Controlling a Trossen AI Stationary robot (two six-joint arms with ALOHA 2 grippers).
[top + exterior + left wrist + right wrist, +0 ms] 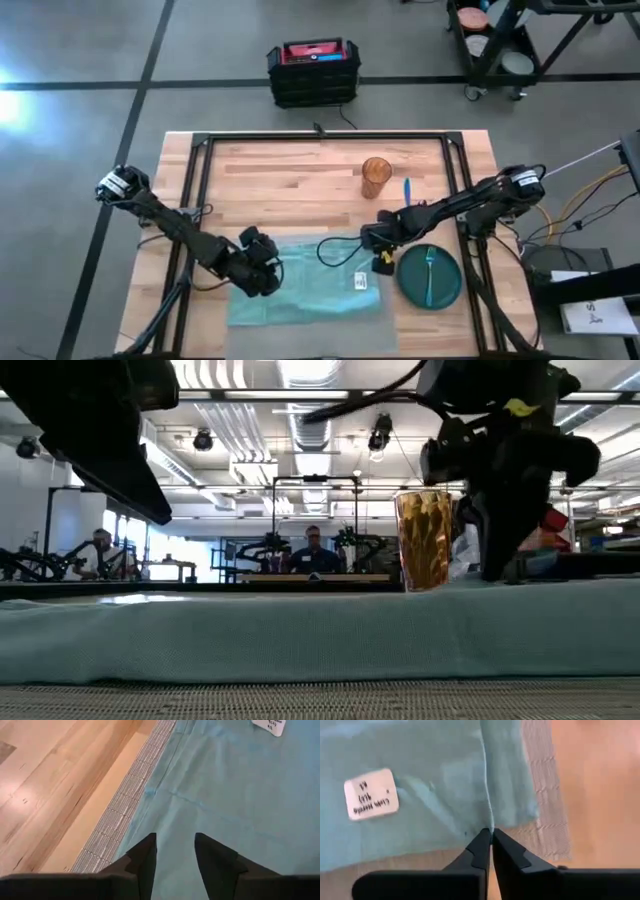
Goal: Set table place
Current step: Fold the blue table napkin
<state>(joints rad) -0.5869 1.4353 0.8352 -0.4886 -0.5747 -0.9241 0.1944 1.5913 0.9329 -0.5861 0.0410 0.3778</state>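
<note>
One teal napkin [305,285] is being spread over one grey placemat [120,820] at the counter's [290,180] front. Napkin edge is being pinched by right end effector [490,842]; left end effector [175,855] is being held released above it. One cup [376,172], one plate [445,285] nearby.

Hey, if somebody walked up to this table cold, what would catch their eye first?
Probably the light teal napkin spread over the grey placemat at the table's near edge, with both arms bent over it. The right hand is shut on the napkin's fold, while the left hand hangs open above the cloth. Next comes the dark green plate carrying a teal fork at the right, with an amber glass behind.
</note>
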